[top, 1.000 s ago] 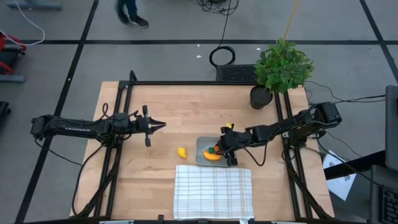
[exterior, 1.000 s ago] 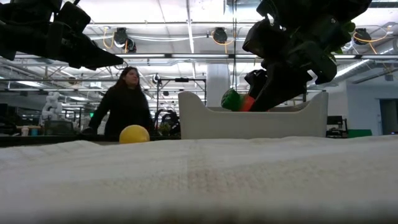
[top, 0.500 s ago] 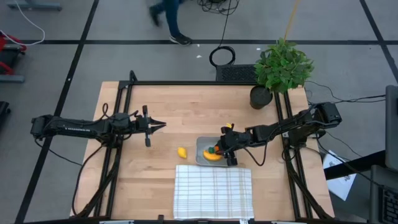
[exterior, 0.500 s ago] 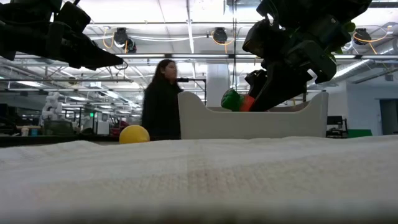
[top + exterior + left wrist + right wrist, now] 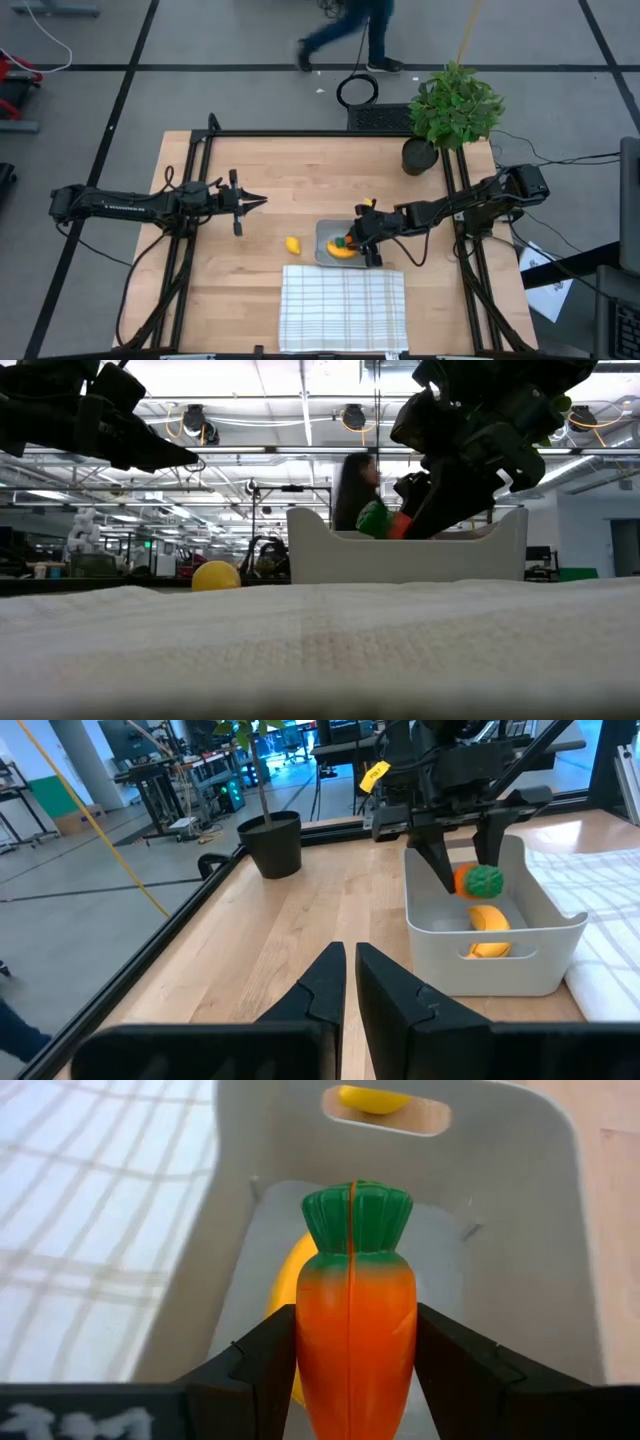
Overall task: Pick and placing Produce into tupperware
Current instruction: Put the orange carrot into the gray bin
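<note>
The right gripper (image 5: 352, 1365) clamps the one orange carrot (image 5: 355, 1330) between its two dark fingers (image 5: 255, 1370), green top pointing away from the wrist, and holds it inside the single grey tupperware (image 5: 325, 243) above the tub's floor. Just under the carrot lies one yellow banana (image 5: 485, 918), resting on the bottom of the tub. Beyond the tub's far wall, seen through its handle slot, sits one small round lemon (image 5: 292, 244) on the bare wood table (image 5: 300, 170), near the tub but apart from it. One white grid cloth (image 5: 343, 305) lies beside the tub, at the table's front edge. The left gripper (image 5: 262, 201) waits well apart over the table's left half, its fingers pressed together and empty. One potted plant (image 5: 452, 110) stands at the far right corner, and one person (image 5: 350, 35) walks the floor behind.
</note>
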You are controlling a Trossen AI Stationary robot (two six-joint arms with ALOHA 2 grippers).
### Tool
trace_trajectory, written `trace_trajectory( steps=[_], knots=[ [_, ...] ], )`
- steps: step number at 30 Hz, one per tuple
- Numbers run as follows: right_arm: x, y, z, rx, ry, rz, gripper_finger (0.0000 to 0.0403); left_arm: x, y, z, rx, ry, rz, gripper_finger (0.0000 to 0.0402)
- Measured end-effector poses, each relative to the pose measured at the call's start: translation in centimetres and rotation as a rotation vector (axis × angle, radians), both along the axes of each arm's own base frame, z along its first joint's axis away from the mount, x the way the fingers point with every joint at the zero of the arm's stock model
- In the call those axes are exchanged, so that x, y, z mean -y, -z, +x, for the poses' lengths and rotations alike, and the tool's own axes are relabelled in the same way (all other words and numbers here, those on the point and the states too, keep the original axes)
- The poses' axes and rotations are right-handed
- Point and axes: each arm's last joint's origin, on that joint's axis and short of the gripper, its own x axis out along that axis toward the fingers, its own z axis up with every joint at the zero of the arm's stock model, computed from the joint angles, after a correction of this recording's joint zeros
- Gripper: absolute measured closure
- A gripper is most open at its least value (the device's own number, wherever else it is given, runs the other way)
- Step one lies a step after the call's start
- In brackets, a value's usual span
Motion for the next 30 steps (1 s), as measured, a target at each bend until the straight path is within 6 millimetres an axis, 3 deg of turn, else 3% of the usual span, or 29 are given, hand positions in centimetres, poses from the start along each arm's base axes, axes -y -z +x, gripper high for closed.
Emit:
trace_trajectory(
  steps=[30],
  knots=[
    [0.11, 0.01, 0.01, -0.002, 0.015, 0.010, 0.0209, 0.00, 0.00, 0.00, 0.000, 0.000, 0.000, 0.0369]
  ],
)
